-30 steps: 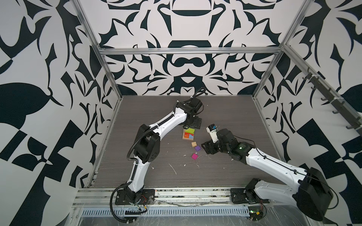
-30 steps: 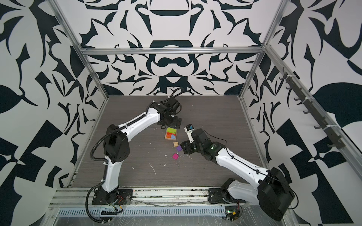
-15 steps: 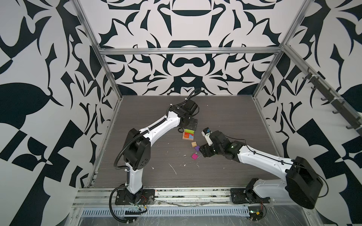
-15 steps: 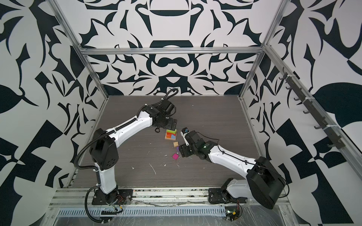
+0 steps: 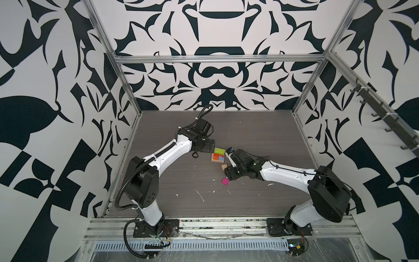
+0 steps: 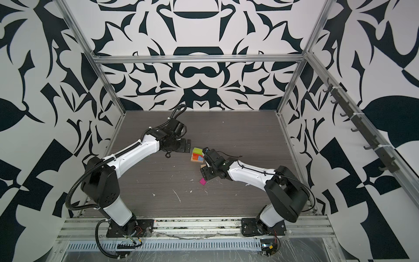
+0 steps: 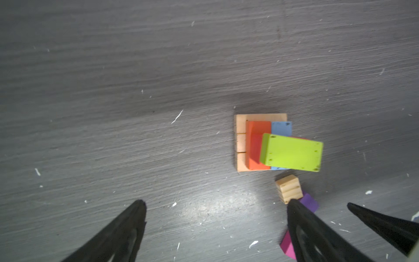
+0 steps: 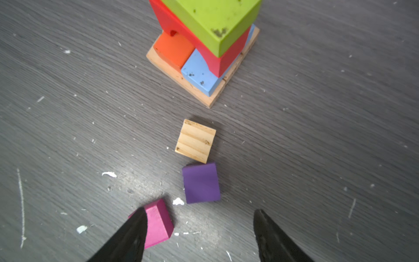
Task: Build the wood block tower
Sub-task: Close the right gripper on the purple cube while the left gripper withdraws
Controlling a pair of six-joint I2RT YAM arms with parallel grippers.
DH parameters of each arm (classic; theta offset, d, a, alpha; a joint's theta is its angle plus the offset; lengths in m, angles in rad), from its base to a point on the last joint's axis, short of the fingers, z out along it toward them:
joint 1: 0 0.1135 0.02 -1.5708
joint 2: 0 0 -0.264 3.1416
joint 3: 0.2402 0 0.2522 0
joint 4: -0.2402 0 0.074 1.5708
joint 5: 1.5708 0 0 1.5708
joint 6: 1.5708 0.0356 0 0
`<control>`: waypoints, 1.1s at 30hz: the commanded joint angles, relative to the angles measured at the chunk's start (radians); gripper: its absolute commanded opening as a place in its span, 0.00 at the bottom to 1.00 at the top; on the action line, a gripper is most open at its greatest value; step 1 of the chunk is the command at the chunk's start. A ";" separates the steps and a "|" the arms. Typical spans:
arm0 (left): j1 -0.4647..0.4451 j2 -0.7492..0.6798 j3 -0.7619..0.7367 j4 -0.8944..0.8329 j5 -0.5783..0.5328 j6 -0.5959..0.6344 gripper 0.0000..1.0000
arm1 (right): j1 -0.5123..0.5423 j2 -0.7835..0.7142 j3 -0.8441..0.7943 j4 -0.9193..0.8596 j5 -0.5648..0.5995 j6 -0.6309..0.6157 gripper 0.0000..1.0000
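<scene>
The wood block tower (image 5: 218,155) (image 6: 196,155) stands mid-table: tan base (image 8: 181,76), orange (image 8: 173,48), blue (image 8: 200,74) and red (image 8: 204,47) blocks, and a lime-green oblong (image 7: 291,153) lying askew on top. Three loose cubes lie in front of it: tan (image 8: 195,140), purple (image 8: 201,182), magenta (image 8: 158,223) (image 5: 225,181). My right gripper (image 8: 200,211) (image 5: 228,175) hangs open low over them. The purple cube is just beyond its fingertips, and the magenta one lies against one finger. It hides the purple cube in both top views. My left gripper (image 7: 217,202) (image 5: 212,146) is open and empty beside the tower.
White specks and scratches dot the dark wood-grain table (image 5: 195,181). Patterned walls and aluminium posts (image 5: 127,90) close in the sides and back. In the left wrist view a finger of the right gripper (image 7: 385,223) shows beside the cubes.
My right gripper has moved left and down over the loose cubes, its jaws narrowing slightly. My left arm has drawn back from above the tower to its left side.
</scene>
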State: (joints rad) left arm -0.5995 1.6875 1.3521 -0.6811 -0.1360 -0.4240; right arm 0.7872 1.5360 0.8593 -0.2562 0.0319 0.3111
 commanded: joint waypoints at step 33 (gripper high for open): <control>0.050 -0.239 -0.260 0.150 0.038 -0.124 1.00 | 0.011 0.173 0.109 -0.012 0.051 0.005 0.53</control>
State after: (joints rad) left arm -0.5571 1.4590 1.0943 -0.5346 -0.1036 -0.5350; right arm 0.7883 1.7184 0.9413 -0.2794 0.0723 0.3244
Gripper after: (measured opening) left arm 0.995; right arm 0.537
